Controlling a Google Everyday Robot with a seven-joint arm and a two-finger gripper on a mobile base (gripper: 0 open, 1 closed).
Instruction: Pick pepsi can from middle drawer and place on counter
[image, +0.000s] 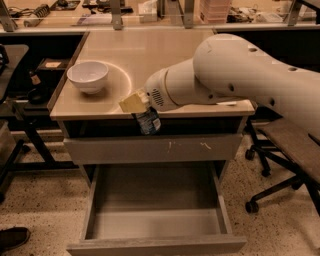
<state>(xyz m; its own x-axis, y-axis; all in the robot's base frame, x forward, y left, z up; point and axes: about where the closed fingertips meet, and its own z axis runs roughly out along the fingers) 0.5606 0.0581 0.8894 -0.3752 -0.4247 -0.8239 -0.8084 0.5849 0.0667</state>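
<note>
My gripper (142, 113) is shut on the pepsi can (149, 122), a small dark can with white markings. It holds the can in the air in front of the counter's front edge, just below the counter (150, 55) top. A tan finger pad (132, 103) shows above the can. The middle drawer (155, 220) stands pulled open below, and its grey floor is bare. My white arm reaches in from the right and hides the counter's right part.
A white bowl (88, 76) sits on the counter's left side. A closed drawer front with white scuff marks (155, 148) is right behind and below the can. An office chair (280, 160) stands to the right, a dark rack (25, 95) to the left.
</note>
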